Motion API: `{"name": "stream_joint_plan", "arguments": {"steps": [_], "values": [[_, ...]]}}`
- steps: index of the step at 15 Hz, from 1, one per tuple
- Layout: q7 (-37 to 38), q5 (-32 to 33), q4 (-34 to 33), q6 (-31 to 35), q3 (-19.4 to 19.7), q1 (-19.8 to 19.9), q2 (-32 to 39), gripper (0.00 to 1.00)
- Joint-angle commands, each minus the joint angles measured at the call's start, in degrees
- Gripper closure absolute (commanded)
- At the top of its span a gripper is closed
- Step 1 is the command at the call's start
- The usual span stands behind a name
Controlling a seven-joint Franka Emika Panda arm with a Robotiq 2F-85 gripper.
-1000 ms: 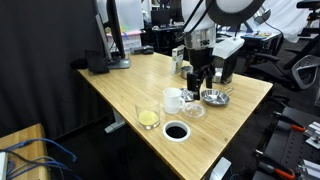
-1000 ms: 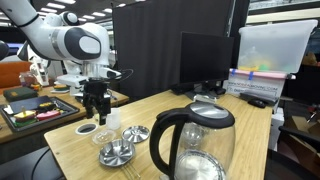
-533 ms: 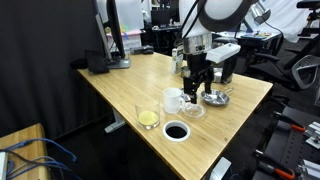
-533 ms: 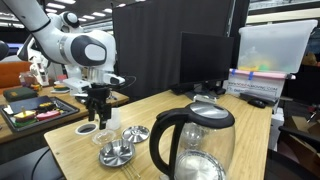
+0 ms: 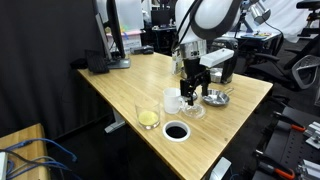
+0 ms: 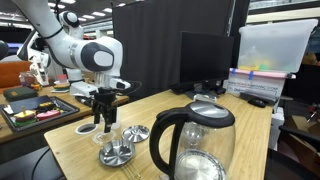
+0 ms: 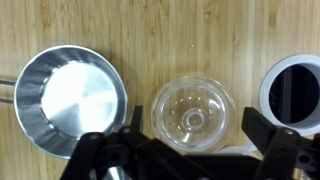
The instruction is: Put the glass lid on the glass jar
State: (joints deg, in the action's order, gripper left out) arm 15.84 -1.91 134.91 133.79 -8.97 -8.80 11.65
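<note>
The small, round, flat clear glass lid [image 7: 193, 113] lies on the light wooden surface [image 5: 130, 85], and it is seen in the wrist view centred between the two dark fingers [image 7: 95, 155] of the claw [image 5: 192, 95]. The step in hand is judged to be the grasp. It would best be done by a straight descent with the lid kept centred, so that it is met evenly on both sides. The fingertips should be brought right down to the lid before closing, since a flat glass disc is easily tipped or slid. The claw is spread wide, though narrower than the lid, and nothing is held. The surface is not touched. Just beside the lid, a shiny round metal bowl [image 7: 65, 100] is seen on one side and a black ring in a white rim [image 7: 295, 95] on the other. The short clear glass jar with a yellowish bottom [image 5: 148, 117] stands apart, beyond a white mug [image 5: 173, 99].
</note>
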Motion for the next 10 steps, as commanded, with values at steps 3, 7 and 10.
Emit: {"name": "stream_joint_plan", "arguments": {"steps": [3,7,10], "values": [[0.9,-0.1,-2.3,0.4,0.8,-1.0,3.2,0.0],[0.7,-0.6,-3.6,0.3,0.7,-1.2,4.9,0.0],[0.7,-0.7,-4.1,0.3,0.7,-1.4,5.8,0.03]]}}
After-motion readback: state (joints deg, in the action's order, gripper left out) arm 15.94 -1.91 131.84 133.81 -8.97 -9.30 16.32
